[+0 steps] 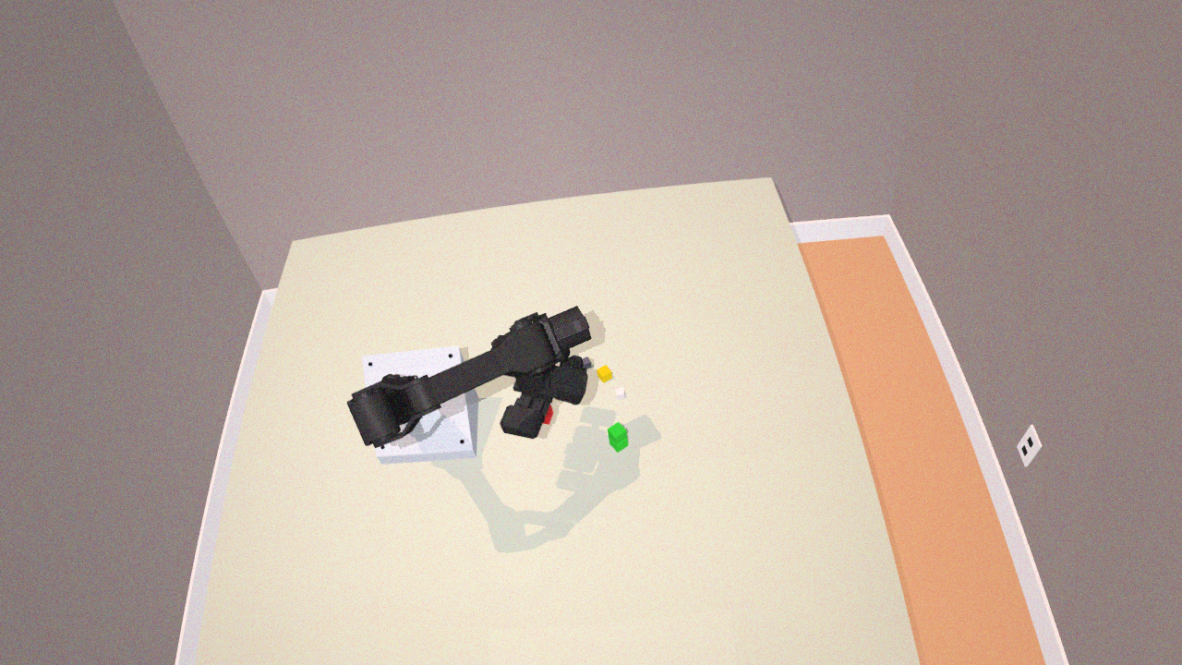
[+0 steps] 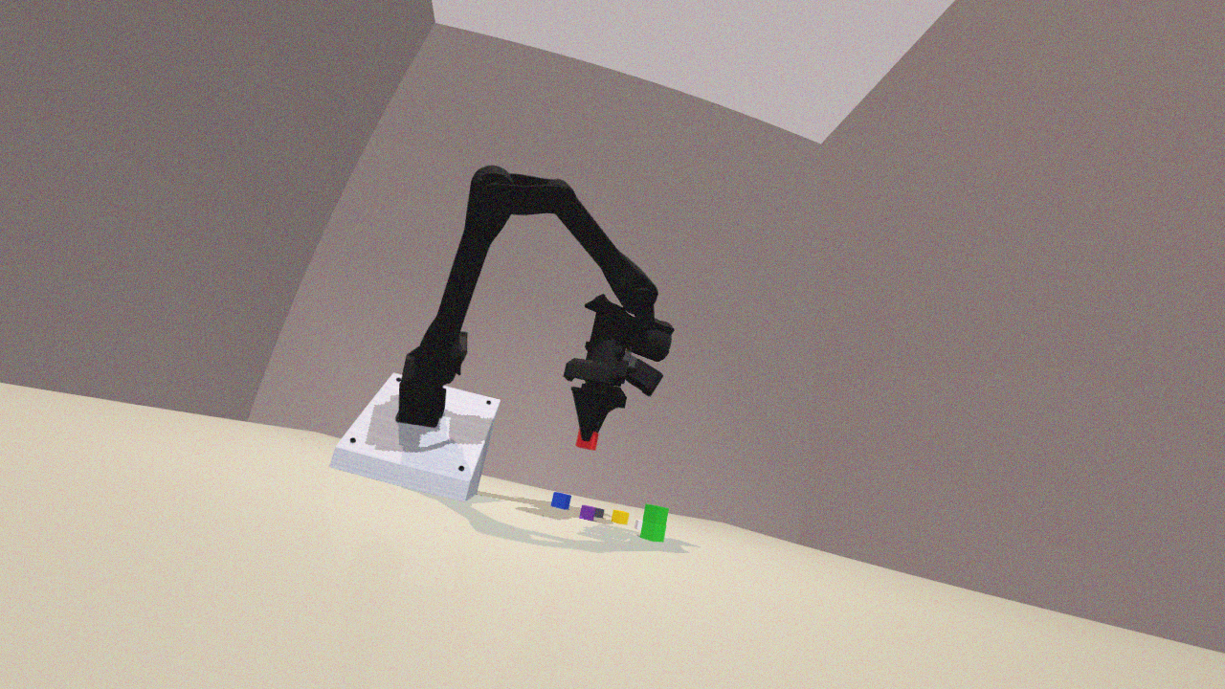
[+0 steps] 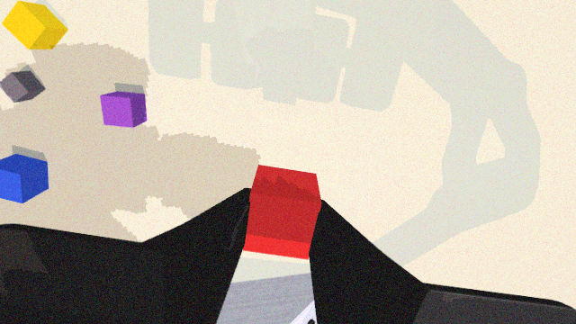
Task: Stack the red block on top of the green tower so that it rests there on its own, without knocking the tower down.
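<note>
My gripper (image 3: 283, 203) (image 2: 588, 434) is shut on the red block (image 3: 283, 211) (image 2: 587, 442) (image 1: 548, 414) and holds it well above the table. The green tower (image 1: 617, 435) (image 2: 654, 522) stands upright on the table, to the right of the gripper and lower than the block in the exterior view. The tower is outside the wrist view.
Small blocks lie on the table near the tower: a yellow one (image 1: 605, 372) (image 2: 620, 517) (image 3: 35, 24), a purple one (image 2: 588, 512) (image 3: 123, 109), a blue one (image 2: 561, 500) (image 3: 22, 177), a grey one (image 3: 21, 85) and a tiny white one (image 1: 620, 393). The arm's white base plate (image 1: 413, 368) (image 2: 376, 454) lies to the left.
</note>
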You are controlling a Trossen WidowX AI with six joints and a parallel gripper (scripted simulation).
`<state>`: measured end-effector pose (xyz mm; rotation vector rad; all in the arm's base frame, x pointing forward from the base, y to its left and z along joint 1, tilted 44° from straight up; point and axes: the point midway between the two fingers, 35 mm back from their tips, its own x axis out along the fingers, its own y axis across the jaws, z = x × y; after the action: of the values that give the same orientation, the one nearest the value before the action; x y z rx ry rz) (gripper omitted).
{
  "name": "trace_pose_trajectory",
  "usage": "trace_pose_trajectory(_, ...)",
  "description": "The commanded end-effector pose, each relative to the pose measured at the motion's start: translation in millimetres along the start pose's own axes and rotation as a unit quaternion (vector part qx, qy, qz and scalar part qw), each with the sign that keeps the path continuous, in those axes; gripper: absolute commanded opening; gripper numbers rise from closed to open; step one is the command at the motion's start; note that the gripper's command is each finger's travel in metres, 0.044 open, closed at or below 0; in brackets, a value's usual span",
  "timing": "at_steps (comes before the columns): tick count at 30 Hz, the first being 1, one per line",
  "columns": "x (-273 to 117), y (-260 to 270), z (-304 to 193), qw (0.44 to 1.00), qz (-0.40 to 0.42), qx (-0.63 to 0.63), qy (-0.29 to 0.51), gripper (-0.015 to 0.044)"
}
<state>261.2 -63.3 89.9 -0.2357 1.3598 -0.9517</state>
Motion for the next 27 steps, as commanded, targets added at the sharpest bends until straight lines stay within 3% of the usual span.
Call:
trace_pose_trajectory(1, -5, -1, 0, 1.0, 0.001, 0.003, 0.004, 0.0)
trace_pose_trajectory(27, -9, 25, 72, 1.0, 0.004, 0.004, 0.005, 0.0)
